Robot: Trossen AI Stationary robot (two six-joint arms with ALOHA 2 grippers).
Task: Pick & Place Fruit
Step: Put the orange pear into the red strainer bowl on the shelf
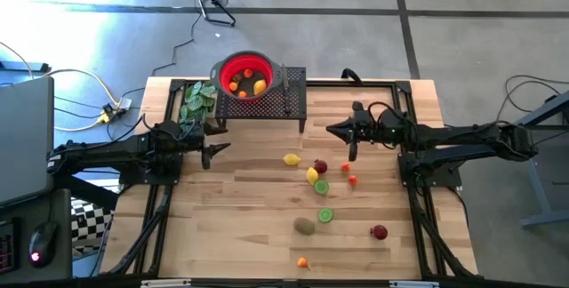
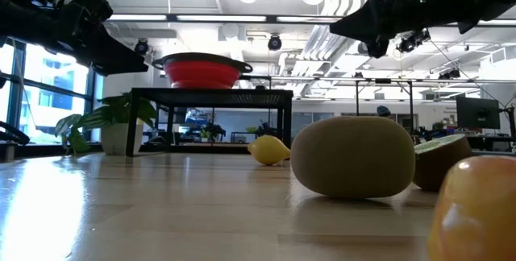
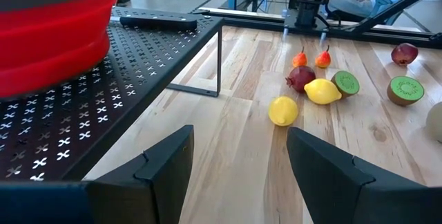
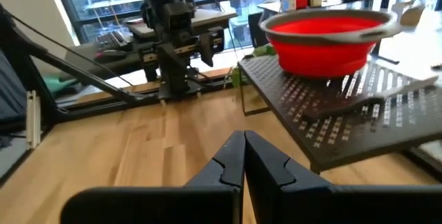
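Loose toy fruit lies on the wooden table (image 1: 231,226): two yellow lemons (image 1: 291,159) (image 1: 312,175), a dark red piece (image 1: 320,166), green halves (image 1: 321,186) (image 1: 325,215), a brown kiwi (image 1: 305,226), a red piece (image 1: 380,232) and a small orange one (image 1: 302,262). A red colander (image 1: 242,75) holding orange and yellow pieces stands on a black perforated rack (image 1: 289,101). My left gripper (image 3: 238,165) hovers open beside the rack's near left corner, pointing toward the fruit. My right gripper (image 4: 244,158) is shut, in the air right of the rack, holding nothing.
A green leafy bunch (image 1: 197,101) stands left of the rack. A slim dark knife (image 3: 159,23) lies on the rack beside the colander. In the low view the kiwi (image 2: 352,156) and an orange piece (image 2: 476,209) fill the foreground. Bare wood lies at the near left.
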